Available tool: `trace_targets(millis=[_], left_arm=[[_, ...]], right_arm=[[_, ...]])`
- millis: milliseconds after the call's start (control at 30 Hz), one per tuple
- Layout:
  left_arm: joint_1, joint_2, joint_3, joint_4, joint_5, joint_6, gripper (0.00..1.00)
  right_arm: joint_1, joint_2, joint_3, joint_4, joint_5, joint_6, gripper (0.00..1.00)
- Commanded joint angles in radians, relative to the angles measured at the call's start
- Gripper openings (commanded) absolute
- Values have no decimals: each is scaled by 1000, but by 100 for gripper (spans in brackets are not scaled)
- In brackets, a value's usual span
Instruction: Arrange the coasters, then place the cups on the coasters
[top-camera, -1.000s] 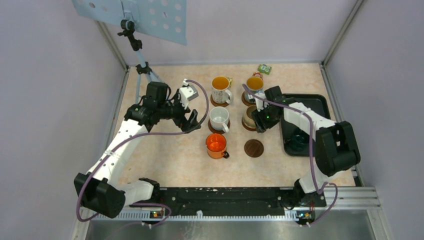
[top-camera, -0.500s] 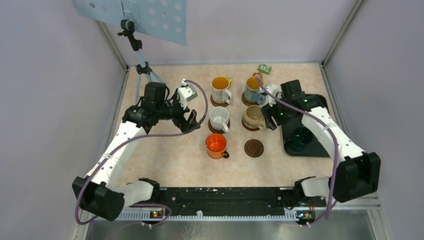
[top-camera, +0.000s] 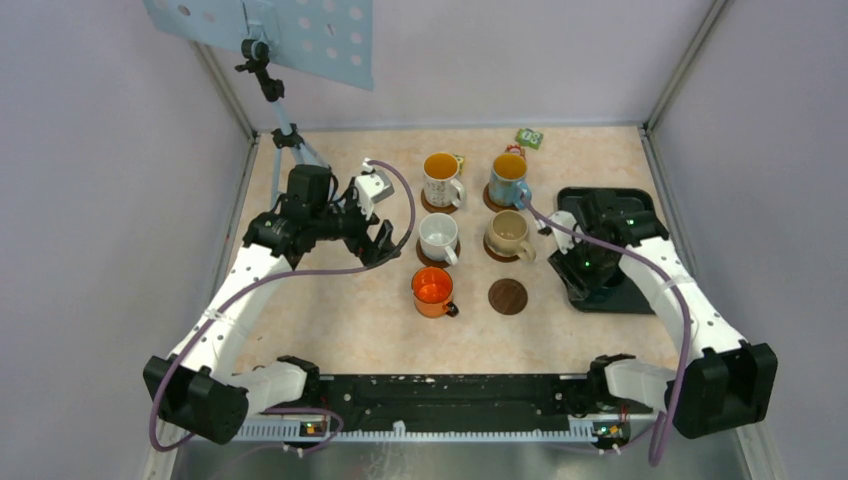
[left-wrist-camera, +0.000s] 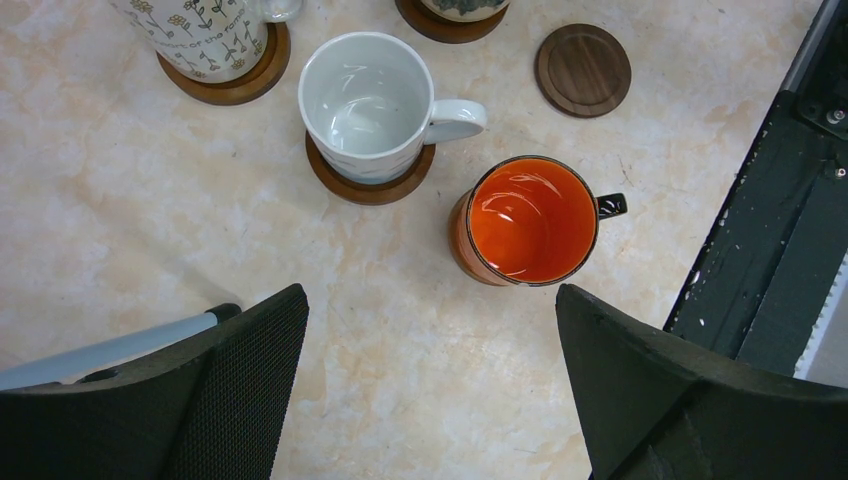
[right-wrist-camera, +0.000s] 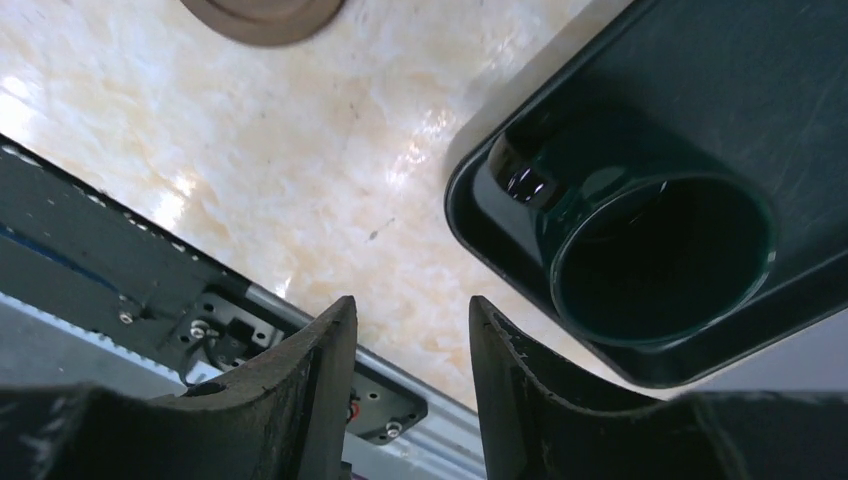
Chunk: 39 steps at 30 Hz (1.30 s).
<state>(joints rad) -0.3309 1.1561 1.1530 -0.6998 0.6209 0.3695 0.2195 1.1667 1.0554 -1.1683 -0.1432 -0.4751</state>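
Right gripper (right-wrist-camera: 412, 305) hangs with its two dark, rough-faced fingers (right-wrist-camera: 300, 390) a narrow gap apart and nothing between them, over the glossy marbled beige tabletop (right-wrist-camera: 300, 150) just beside the near left corner of the black rectangular tray (right-wrist-camera: 720, 90). In that corner stands the dark green mug (right-wrist-camera: 610, 215), round, glazed and shiny, its mouth up, not touched by the fingers. A flat round brown coaster (top-camera: 508, 296) lies bare on the table left of the tray.

Left gripper (left-wrist-camera: 430, 300) is spread wide and empty, its mesh-textured black pads (left-wrist-camera: 250, 380) above the table near the orange mug (left-wrist-camera: 528, 220), whose inside is glossy. Whether a disc lies under that mug I cannot tell. The plain white mug (left-wrist-camera: 368, 100), the white patterned mug (top-camera: 440, 178), the light blue mug (top-camera: 509, 178) and the beige mug (top-camera: 508, 233) each sit on a wooden disc, in two rows.
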Motion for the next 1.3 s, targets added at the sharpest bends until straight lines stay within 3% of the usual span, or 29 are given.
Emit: trace_targets(millis=[0,533,900,1067,1267], left_arm=[[1,-25,-4,29,23,7,99],[1,-20,-7,30,15,14,99],[1,-21,-18,32,-4,20,99],[1,-23,-11,28,-2,19,99],[1,-33,-4,20,0,18,99]], right_arm=[[-14,-17,-84,4,91,-41,44],[-269,191,-60,236,117,-222,41],[-393,366,89,314,139,-322,55],[-431,373,117,336,127,-252,58],[-431,273,106,337,16,26,62]])
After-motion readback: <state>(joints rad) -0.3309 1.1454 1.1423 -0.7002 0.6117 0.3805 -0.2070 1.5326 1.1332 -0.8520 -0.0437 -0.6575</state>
